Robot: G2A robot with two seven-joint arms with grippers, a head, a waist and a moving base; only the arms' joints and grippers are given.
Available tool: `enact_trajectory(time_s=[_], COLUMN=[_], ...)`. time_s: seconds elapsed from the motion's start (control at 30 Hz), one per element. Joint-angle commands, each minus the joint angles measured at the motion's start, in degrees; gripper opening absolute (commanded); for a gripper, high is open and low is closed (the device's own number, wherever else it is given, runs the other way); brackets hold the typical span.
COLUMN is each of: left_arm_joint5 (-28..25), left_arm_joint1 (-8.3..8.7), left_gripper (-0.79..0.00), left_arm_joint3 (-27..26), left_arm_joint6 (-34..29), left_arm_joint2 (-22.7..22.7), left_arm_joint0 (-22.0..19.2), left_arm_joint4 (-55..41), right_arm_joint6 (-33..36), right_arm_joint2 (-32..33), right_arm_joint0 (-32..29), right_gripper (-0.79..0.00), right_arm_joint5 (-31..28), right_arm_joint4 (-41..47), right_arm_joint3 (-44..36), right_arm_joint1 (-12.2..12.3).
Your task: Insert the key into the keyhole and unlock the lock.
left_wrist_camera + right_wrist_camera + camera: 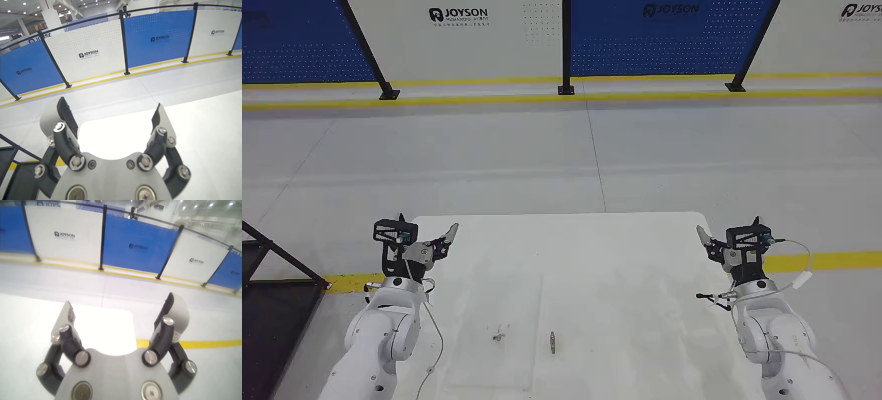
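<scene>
Grey slender piece (553, 342); smaller irregular piece (499, 335) near.

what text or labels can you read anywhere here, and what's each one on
White fence panel: a logo mark with a brand word beside it, left unquoted.
Blue panel: the same logo and word.
Line under each logo: too small to read.
Table, left hand, right hand: no print.
Small items on the table: too small to tell.
</scene>
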Motion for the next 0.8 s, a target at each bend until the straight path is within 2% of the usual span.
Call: enact_trajectory(time_s=[0.0, 0.37, 0.47, 0.53, 0.63, 0.77], left_arm_joint5=[0.0, -0.14, -2.82, -4.88, -10.98, -20.36], left_arm_joint1=[0.0, 0.01, 0.05, 0.09, 0.49, 1.12], left_gripper=[-0.001, 0.0, 0.0, 0.0, 0.0, 0.0], left_arm_joint3=[0.0, -0.29, -2.01, -4.92, -10.57, -17.05], left_arm_joint6=[0.0, 0.25, 0.11, 0.5, -1.48, -7.67], left_arm_joint2=[0.0, -0.01, -0.26, -0.64, -2.32, -3.9], left_arm_joint0=[0.0, -0.06, 1.56, 4.7, 11.78, 22.18], left_arm_joint4=[0.0, 0.36, -0.48, -1.14, -0.93, 0.88], right_arm_joint6=[0.0, 0.0, 0.0, 0.0, 0.0, 0.0], right_arm_joint2=[0.0, 0.0, 0.0, 0.0, 0.0, 0.0], right_arm_joint0=[0.0, 0.0, 0.0, 0.0, 0.0, 0.0], right_gripper=[0.0, 0.0, 0.0, 0.0, 0.0, 0.0], right_arm_joint5=[0.0, 0.0, 0.0, 0.0, 0.0, 0.0], right_arm_joint4=[0.0, 0.0, 0.0, 0.0, 0.0, 0.0], right_arm_joint3=[0.0, 0.0, 0.0, 0.0, 0.0, 0.0], right_arm_joint1=[0.0, 0.0, 0.0, 0.0, 0.0, 0.0])
